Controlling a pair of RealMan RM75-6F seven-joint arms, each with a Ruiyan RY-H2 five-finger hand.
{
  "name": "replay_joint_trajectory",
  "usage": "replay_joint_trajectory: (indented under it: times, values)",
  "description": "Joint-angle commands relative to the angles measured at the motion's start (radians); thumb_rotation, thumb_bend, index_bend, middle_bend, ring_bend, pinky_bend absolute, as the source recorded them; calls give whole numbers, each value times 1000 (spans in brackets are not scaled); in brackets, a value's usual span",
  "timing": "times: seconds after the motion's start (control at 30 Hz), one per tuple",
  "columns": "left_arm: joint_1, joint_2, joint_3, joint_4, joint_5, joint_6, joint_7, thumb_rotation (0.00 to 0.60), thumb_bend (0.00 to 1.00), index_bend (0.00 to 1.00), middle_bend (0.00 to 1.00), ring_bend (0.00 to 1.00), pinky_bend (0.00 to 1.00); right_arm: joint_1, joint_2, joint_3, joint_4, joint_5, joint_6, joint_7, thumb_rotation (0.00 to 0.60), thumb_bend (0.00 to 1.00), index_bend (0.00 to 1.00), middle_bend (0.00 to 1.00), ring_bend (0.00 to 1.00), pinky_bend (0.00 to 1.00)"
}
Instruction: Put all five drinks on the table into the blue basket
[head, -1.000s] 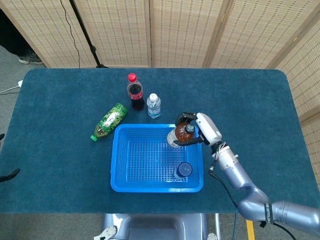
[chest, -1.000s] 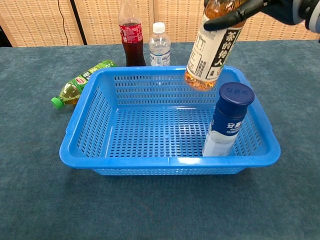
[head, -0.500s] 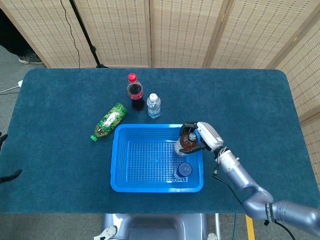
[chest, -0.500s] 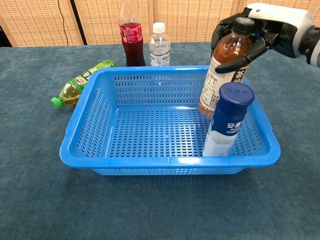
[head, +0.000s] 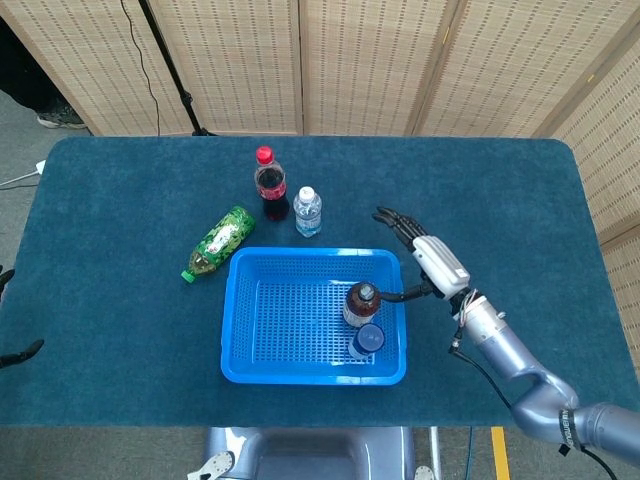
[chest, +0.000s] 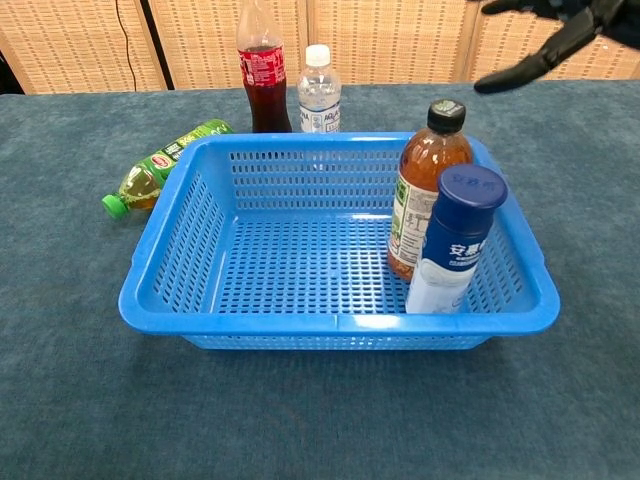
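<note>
The blue basket sits mid-table. Inside it at the right stand an amber tea bottle and a white bottle with a dark blue cap, both upright and close together. Behind the basket stand a red-capped cola bottle and a small water bottle. A green bottle lies on its side to the basket's left. My right hand hovers open beside the basket's right rim, holding nothing. My left hand's fingertips show at the far left edge of the head view.
Folding screens stand behind the table. A dark stand pole rises at the back left. The blue cloth table stretches wide on both sides of the basket.
My right hand lowered the tea bottle into the basket, let go of it and drew back up and to the right with fingers spread. The tea bottle now stands beside the blue-capped one.
</note>
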Motion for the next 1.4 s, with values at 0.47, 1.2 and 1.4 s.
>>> replay_joint_trajectory:
  times: [0.47,1.2,1.4]
  values:
    - [-5,-8,-1,-3,-8,-6,27,600,146,0,0,0,0,173,-138,137,264,266,-247,77,600,0,0,0,0,0]
    - [-25,-26,-34,14,-110,-59,69,600,147,0,0,0,0,428,-488,178,773,334,-531,81,600,0,0,0,0,0]
    - [-38,-33,-53,27,-160,-88,87,600,146,0,0,0,0,485,-573,190,920,292,-571,155,600,0,0,0,0,0]
